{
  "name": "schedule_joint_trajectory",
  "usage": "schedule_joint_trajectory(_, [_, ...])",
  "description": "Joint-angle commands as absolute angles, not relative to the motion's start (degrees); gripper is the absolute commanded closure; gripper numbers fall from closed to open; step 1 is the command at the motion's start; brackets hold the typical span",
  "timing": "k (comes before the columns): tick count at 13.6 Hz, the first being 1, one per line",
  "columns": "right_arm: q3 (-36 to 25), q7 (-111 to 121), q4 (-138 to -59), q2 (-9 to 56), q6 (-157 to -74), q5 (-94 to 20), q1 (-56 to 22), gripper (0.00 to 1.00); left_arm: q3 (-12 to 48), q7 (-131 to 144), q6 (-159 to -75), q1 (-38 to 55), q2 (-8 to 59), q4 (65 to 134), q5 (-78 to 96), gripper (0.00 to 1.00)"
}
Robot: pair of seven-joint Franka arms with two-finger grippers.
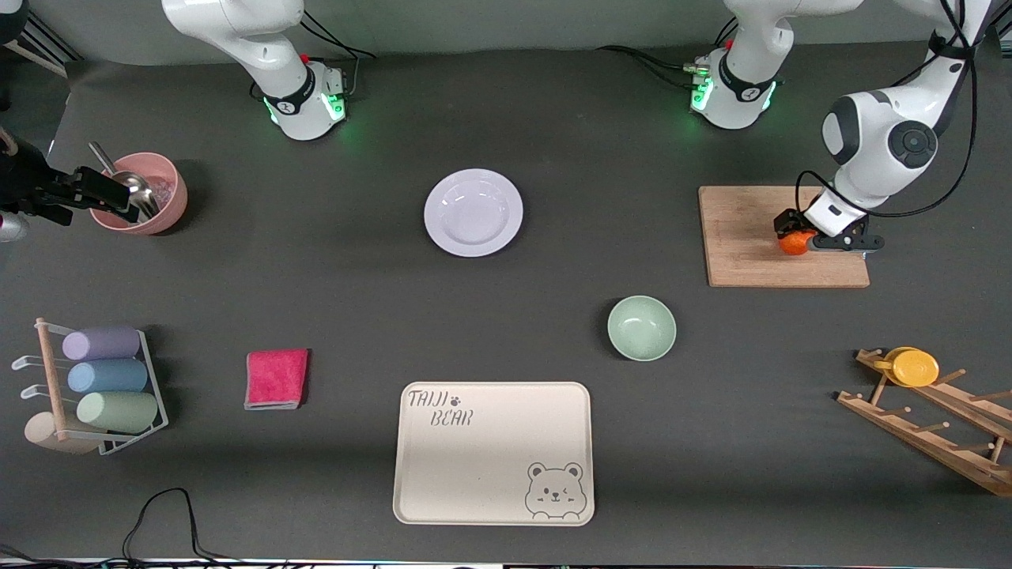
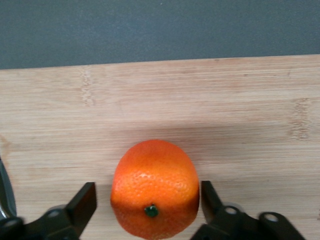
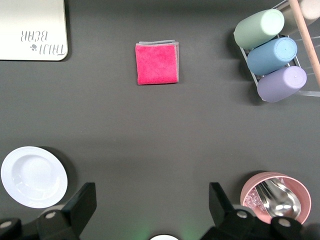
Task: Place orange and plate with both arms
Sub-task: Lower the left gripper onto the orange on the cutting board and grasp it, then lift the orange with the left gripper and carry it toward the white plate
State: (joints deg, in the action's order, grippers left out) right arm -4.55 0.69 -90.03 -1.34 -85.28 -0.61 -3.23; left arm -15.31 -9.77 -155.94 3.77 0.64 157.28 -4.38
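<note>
Orange: your small round bright-orange fruit (image 2: pixel 155 190) sits on the pale wooden cutting board (image 1: pixel 743 237), toward the left arm's end of the table (image 1: pixel 506 316).
Left gripper (image 2: pixel 147 202): down at the board, jaws open, straddling the orange; one looks to touch it, the other just clear.
Plate: your round lavender-white shallow plate (image 1: pixel 473 212) lies mid-table, well apart from the board.
Right gripper (image 3: pixel 150 207): waits high over the table, jaws wide, holding nothing.

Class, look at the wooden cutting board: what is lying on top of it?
The orange sits on the cutting board, between the open fingers of the left gripper. The board around the fruit is visible. The right gripper, open, hangs above bare table between the plate and the pink bowl.
</note>
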Motion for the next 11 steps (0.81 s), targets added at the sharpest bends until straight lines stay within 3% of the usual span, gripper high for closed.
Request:
schedule_joint_trajectory(1, [-4.3,0.9,-89.3,-0.9,-84.4,-1.1,-2.9,0.00,-15.8,-9.7,-155.8,3.3,0.9,157.1,-5.5,0.91])
schedule_joint_trajectory(2, [-4.3,0.8,-89.3,-0.7,-84.3,-1.2,-2.9,0.00,-15.7,-9.2,-155.6,2.6,0.7,156.5,-5.5,1.00])
schedule_joint_trajectory(5, [-4.5,0.4,-89.1,-0.7,-84.3,-1.5,-2.7,0.00,-12.4,-3.4,-147.3,3.0,-1.7,152.0,-5.1,1.00])
schedule_joint_trajectory(8, [-4.4,0.4,-89.1,0.0,-84.3,-1.6,-2.8,0.00,0.8,13.0,-122.3,3.0,-3.5,136.8,-4.5,1.00])
schedule_joint_trajectory(11, [-4.0,0.2,-87.8,1.6,-83.6,-1.7,-3.0,0.00,14.3,29.7,-118.7,2.8,-3.3,130.9,4.2,1.00])
